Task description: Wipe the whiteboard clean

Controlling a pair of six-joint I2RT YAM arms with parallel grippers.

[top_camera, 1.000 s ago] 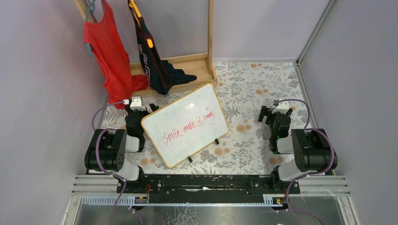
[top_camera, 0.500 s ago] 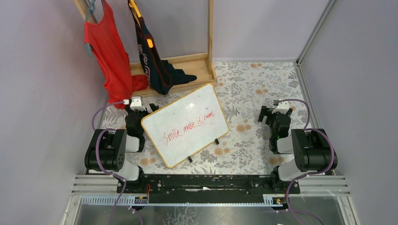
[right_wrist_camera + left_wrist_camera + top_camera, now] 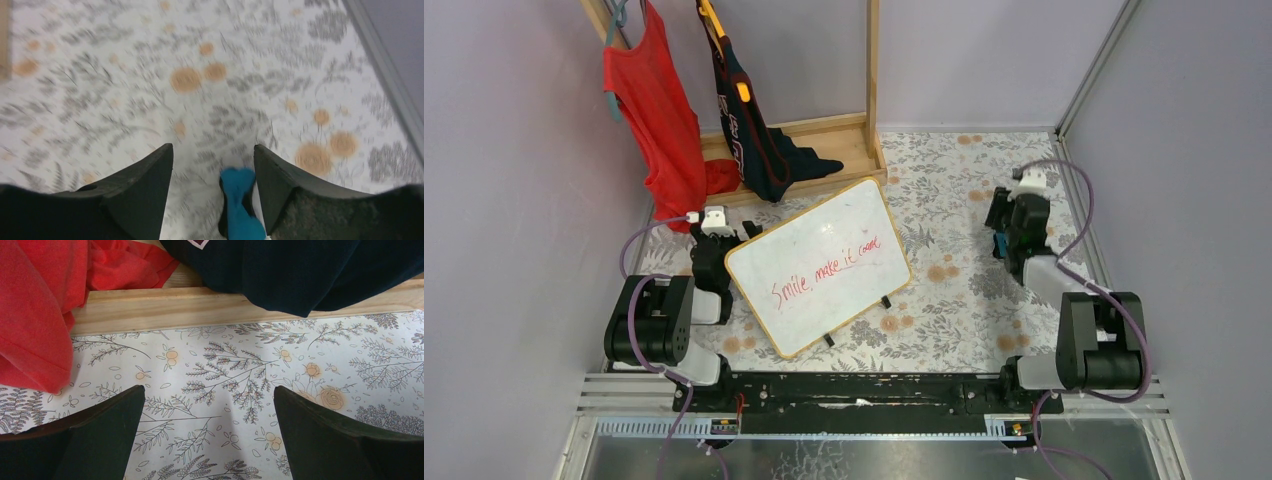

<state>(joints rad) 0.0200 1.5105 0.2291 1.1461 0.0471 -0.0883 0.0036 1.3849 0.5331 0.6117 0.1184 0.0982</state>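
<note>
Whiteboard w/ red writing lies tilted at ctr of top view. L gripper is wide open, just left of it. R gripper, right side of frame, has jaws partly apart; blue object is on table below them. Wooden rack tray, upper ctr, holds ends of red top & dark garment.

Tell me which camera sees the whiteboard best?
The top camera. It shows the whole whiteboard lying on the flowery table, with its red writing easy to see. Neither wrist camera shows any of it.
</note>
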